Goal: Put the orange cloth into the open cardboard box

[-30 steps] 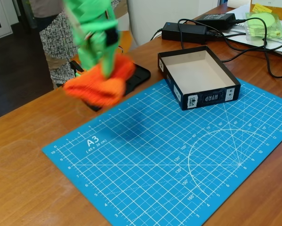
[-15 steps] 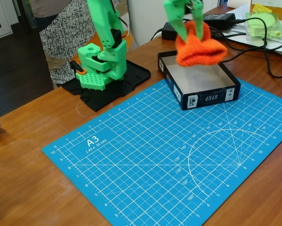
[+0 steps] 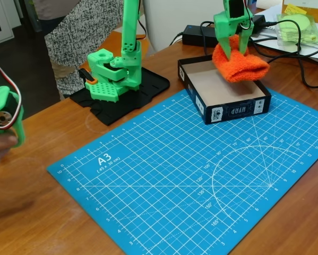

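Observation:
The orange cloth [image 3: 240, 65] hangs in the air over the far right part of the open cardboard box [image 3: 201, 103], which sits on the blue cutting mat with its beige inside showing. My green gripper [image 3: 234, 47] comes down from above and is shut on the cloth's top. The cloth's lower edge droops close to the box's right wall; I cannot tell whether it touches.
The arm's green base [image 3: 113, 77] stands on a black plate at the back left. Black power adapters [image 3: 206, 36] and cables lie behind the box, pale green pads [image 3: 299, 26] at the far right. A person stands behind the table.
The gripper has carried the cloth from the left side by the base across to above the box, then lower and slightly right over the box's far side.

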You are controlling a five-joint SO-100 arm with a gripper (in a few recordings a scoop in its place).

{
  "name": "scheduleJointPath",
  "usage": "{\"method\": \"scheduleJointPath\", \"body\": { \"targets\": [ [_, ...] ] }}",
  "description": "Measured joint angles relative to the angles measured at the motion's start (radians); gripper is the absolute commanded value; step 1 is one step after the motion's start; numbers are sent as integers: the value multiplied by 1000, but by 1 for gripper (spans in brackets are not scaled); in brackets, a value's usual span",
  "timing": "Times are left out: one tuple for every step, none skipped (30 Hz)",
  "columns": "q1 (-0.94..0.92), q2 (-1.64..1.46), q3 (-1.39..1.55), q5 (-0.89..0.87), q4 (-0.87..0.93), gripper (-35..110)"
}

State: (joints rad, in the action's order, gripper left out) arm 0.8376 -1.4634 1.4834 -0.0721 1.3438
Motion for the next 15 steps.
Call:
{"method": "scheduleJointPath", "body": {
  "targets": [
    [0,-2,5,-14,8,0],
    [-8,-3,17,-20,5,0],
    [-18,-6,32,-23,6,0],
    [-25,-14,51,-23,11,0],
    [-31,-25,74,-23,3,0],
    [-38,-43,104,-23,-8,0],
    [-51,-63,140,-23,-25,0],
    [-71,-87,178,-20,-31,0],
    [-86,-106,207,-12,-28,0],
    [-95,-117,227,-8,-44,0],
    [-98,-129,249,-8,-52,0],
    [-100,-135,255,-5,-35,0],
    [-106,-143,270,11,-51,0],
    [-117,-152,290,11,-58,0],
    [-130,-160,305,17,-43,0]
  ]
}}
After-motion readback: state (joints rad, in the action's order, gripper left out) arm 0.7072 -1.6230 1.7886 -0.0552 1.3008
